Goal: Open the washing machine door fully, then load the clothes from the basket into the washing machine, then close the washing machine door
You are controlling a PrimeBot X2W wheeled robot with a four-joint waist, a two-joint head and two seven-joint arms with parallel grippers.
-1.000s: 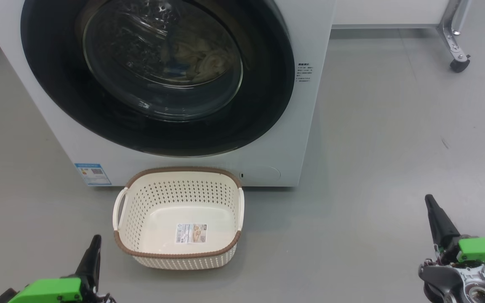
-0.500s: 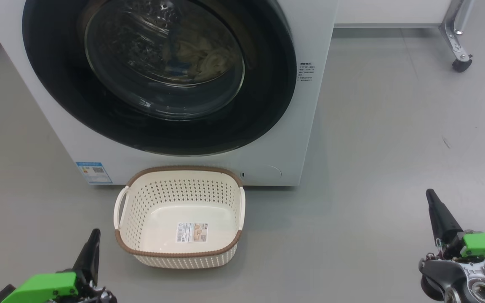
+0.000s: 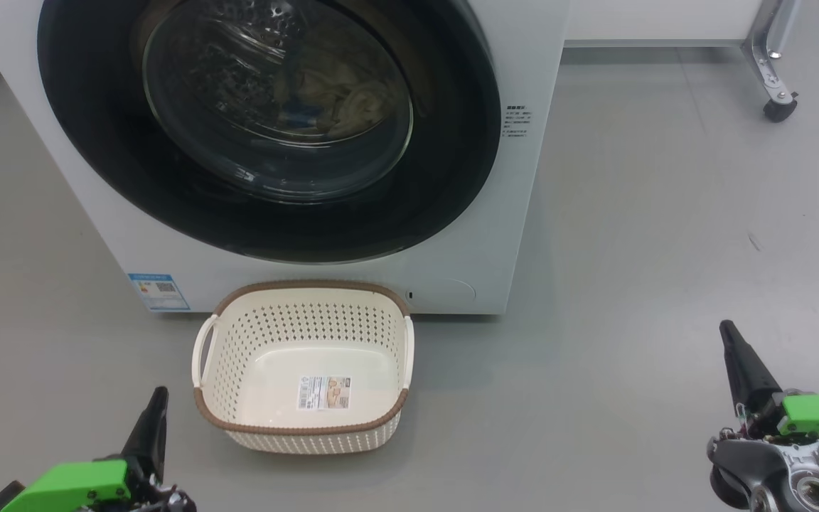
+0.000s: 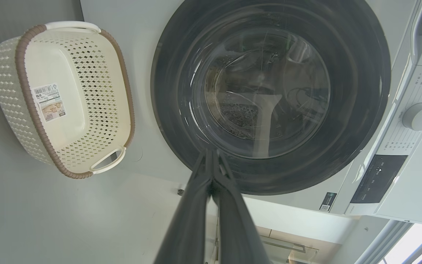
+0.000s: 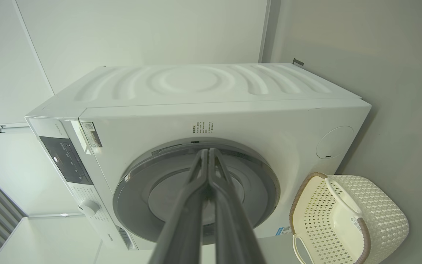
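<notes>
Basket [image 3: 310, 441] on floor [image 3: 594, 370] between left jaws and right jaws, nearer left.

No wording can be made out. A blue sticker [image 3: 158, 291] with a QR code is stuck low on the washing machine [image 3: 516, 213]. A block of dark print [image 3: 515, 122] is placed beside the door [image 3: 97, 142]. A white label [image 3: 323, 393] is stuck inside the basket [image 3: 296, 429]. Small print is set around the dial [image 4: 419, 116]. All too small to be read.

The washing machine [image 3: 484, 242] is white, its door [image 3: 267, 121] black-rimmed, the perforated basket [image 3: 303, 439] cream with brown rim.
</notes>
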